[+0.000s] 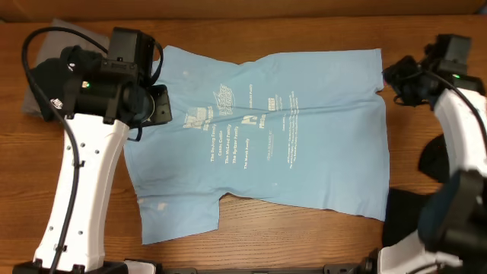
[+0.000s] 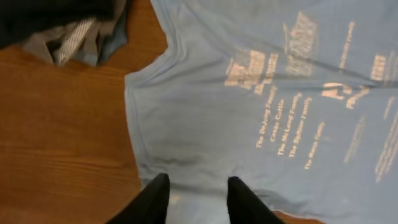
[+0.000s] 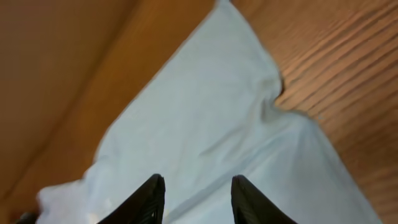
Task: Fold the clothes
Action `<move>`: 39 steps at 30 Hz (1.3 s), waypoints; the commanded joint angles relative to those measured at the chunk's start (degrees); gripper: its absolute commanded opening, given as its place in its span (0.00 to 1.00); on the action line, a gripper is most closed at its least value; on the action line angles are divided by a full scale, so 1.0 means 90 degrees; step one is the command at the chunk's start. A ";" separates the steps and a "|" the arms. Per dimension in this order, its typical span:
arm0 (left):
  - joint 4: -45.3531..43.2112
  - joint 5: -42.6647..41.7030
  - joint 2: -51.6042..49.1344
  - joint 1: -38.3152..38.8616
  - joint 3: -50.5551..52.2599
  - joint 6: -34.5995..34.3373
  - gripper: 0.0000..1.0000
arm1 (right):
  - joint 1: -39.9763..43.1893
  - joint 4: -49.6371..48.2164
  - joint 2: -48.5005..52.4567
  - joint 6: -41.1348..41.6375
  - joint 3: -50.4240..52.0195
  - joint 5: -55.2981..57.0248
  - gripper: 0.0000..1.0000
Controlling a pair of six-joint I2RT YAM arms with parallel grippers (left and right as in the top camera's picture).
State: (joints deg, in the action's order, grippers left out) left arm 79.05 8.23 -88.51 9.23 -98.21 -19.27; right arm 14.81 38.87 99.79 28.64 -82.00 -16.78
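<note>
One light blue T-shirt [image 1: 304, 152] spread print-up across the middle of the desk [image 1: 251, 243], reaching from left of centre toward the right edge. Left fingers [image 2: 155, 202] parted slightly over its left-hand edge, holding nothing, perhaps brushing the cloth; right fingers [image 3: 149, 199] also slightly parted above its far right corner. Dark clothes [image 1: 407, 217] bunched by the near right corner.

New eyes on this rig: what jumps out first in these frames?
A large light blue T-shirt with pale print lies spread across the middle of the wooden table. The left gripper is open over the shirt's left edge, and the right gripper is open over its upper right corner. Dark garments sit at the sides: black cloth on the right, a bundle at far left.
</note>
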 commanded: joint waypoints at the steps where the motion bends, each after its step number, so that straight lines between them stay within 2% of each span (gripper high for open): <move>1: -0.0432 -0.0100 -0.0155 -0.0075 0.1078 -0.0051 0.20 | -0.0109 0.0498 -0.0782 -0.0238 -0.0202 -0.0333 0.40; 5: -0.1052 -0.0602 -0.0408 -0.0070 0.2322 -0.0056 0.22 | -0.0114 0.1617 -0.1052 -0.0233 -0.0202 -0.0313 0.43; 9: -0.1688 -0.0712 -0.0668 -0.0073 0.3439 -0.0250 0.22 | -0.0114 0.2669 -0.1035 -0.0287 -0.0165 -0.0160 0.45; 13: -0.2526 -0.0678 -0.0869 -0.0085 0.4306 -0.0389 0.26 | -0.0114 0.2900 -0.1035 -0.0573 -0.0165 -0.0146 0.46; 14: -0.2742 -0.0658 -0.0908 -0.0109 0.4488 -0.0398 0.21 | -0.0114 0.2941 -0.1035 -0.0573 -0.0165 -0.0148 0.46; 15: -0.2994 -0.0554 -0.0967 -0.0165 0.4726 -0.0537 0.12 | -0.0114 0.2977 -0.1035 -0.0571 -0.0165 -0.0146 0.46; 17: -0.3359 -0.0364 -0.1076 -0.0335 0.5083 -0.0833 0.04 | -0.0114 0.3024 -0.1035 -0.0571 -0.0165 -0.0146 0.46; 21: -0.3791 -0.0352 -0.1367 -0.0942 0.5566 -0.1090 0.04 | -0.0114 0.3106 -0.1035 -0.0573 -0.0165 -0.0146 0.46; 25: -0.3779 -0.0425 -0.1486 -0.1719 0.5603 -0.1151 0.04 | -0.0143 0.3162 -0.1035 -0.0571 -0.0061 -0.0143 0.49; 28: -0.3895 -0.1037 -0.1438 -0.2276 0.5472 -0.0937 0.04 | -0.0270 0.3138 -0.1032 -0.0561 0.0299 0.0034 0.51; 33: -0.3820 -0.1790 -0.1438 -0.2295 0.5042 -0.0279 0.13 | -0.0330 0.2773 -0.1032 -0.0517 0.0658 0.0153 0.56; 39: -0.3240 -0.2011 -0.1171 -0.1974 0.4167 0.0158 0.15 | -0.0362 0.2562 -0.1027 -0.0571 0.0658 0.0187 0.57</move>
State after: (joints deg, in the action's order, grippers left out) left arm 49.32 -8.19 -100.36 -10.61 -56.05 -22.20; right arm 11.94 62.54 90.72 23.97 -76.16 -16.01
